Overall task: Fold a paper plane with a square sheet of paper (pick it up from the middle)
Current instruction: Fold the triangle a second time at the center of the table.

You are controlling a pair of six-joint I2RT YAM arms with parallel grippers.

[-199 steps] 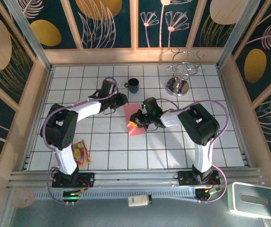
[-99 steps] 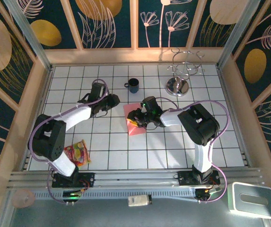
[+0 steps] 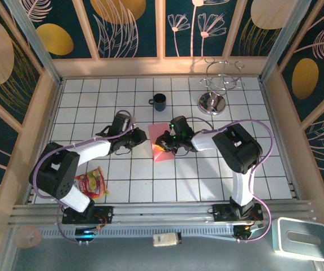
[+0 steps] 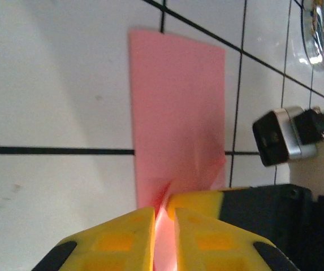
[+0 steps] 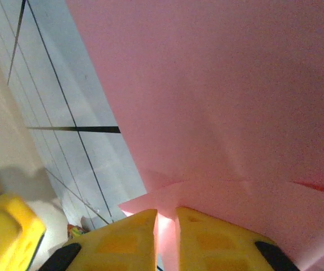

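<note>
The tiled bench [image 3: 207,175] is slick, so the pink paper [image 3: 163,155] lying flat near its centre, between the two arms, could be dragged out of square instead of folded if either arm is swept sideways. The paper is gripped by the right hand only. The left hand [image 3: 141,138] is closed to a slit in the air, short of the paper, and in its wrist view a sliver of pink is seen beyond the gap between the yellow fingers [image 4: 122,237]. The right hand [image 3: 163,142] is likewise nearly closed, with a pink strip caught between its own fingers [image 5: 207,237]. Were a second grip set near the first, a tear or a crumple would be expected from any pull in opposed directions (a raised fold is already seen beside the right grip). The hands could also be knocked together, a yellow finger [image 5: 3,234] of the other hand being seen close by. A shallow pinch could be lost, and a crooked crease left.
</note>
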